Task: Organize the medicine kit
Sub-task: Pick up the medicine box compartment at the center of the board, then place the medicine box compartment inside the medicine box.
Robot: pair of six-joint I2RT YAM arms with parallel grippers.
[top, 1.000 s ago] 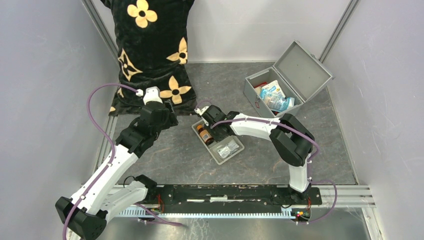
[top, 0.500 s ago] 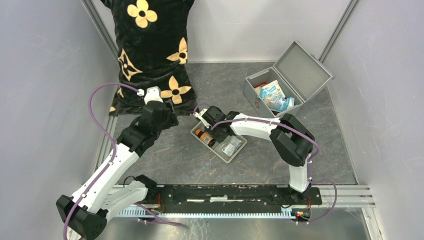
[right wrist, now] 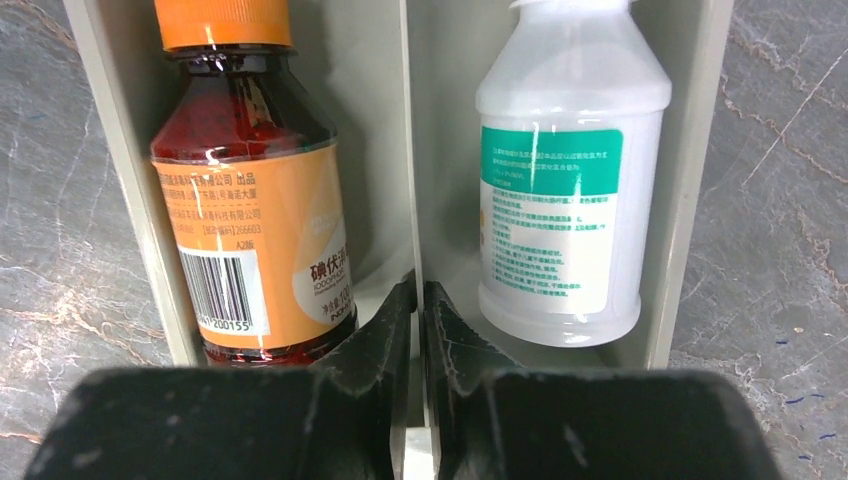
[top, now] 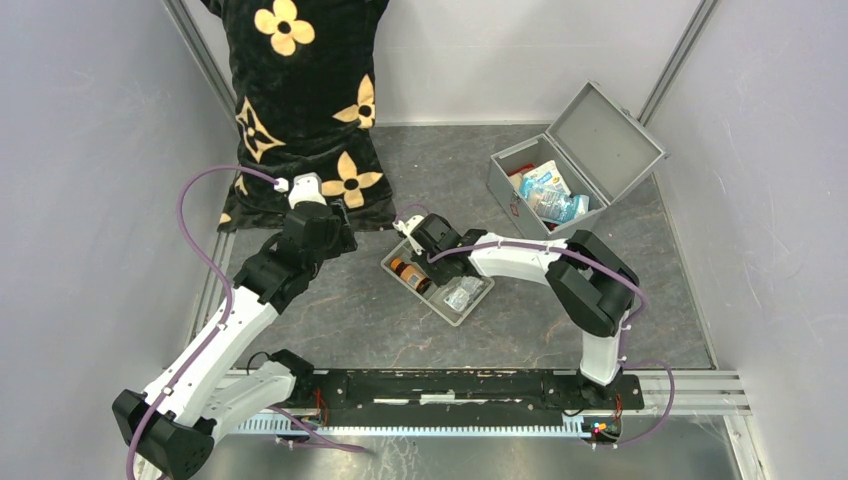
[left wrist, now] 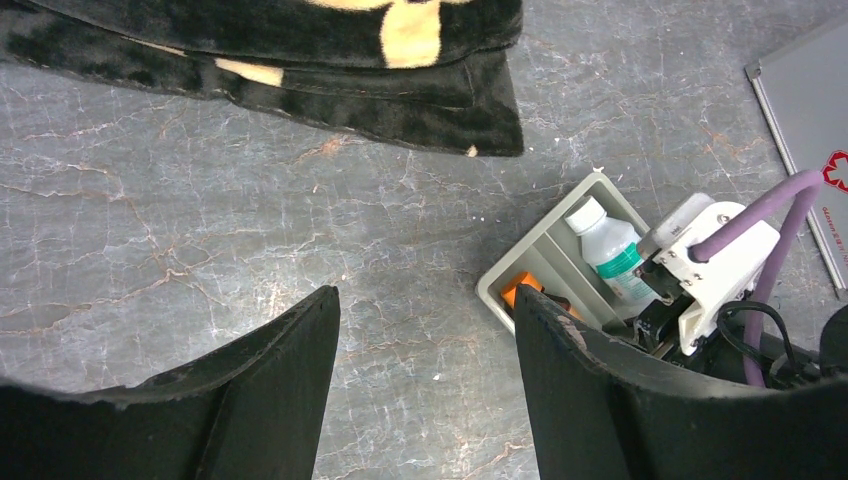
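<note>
The medicine kit (top: pixel 520 190) stands open at the back right, its lid (top: pixel 607 137) tilted back and several white-and-blue packets (top: pixel 550 195) inside. In front of it lies a shallow grey divided tray (top: pixel 388 265). My right gripper (top: pixel 425 248) is shut on the tray's middle divider (right wrist: pixel 410 150), as the right wrist view (right wrist: pixel 419 295) shows. A brown bottle with an orange cap (right wrist: pixel 250 200) lies left of the divider and a white bottle with a green label (right wrist: pixel 570 200) right of it. My left gripper (left wrist: pixel 425 305) hangs open over bare table, left of the tray (left wrist: pixel 545 255).
A black cushion with gold flowers (top: pixel 300 100) leans at the back left, its lower edge (left wrist: pixel 400 100) just beyond my left gripper. Small foil packets (top: pixel 462 295) lie in the tray's near end. Grey walls close in both sides.
The tray has turned a little on the table with my right gripper shut on it, and that gripper has shifted slightly right. The left arm has stayed still.
</note>
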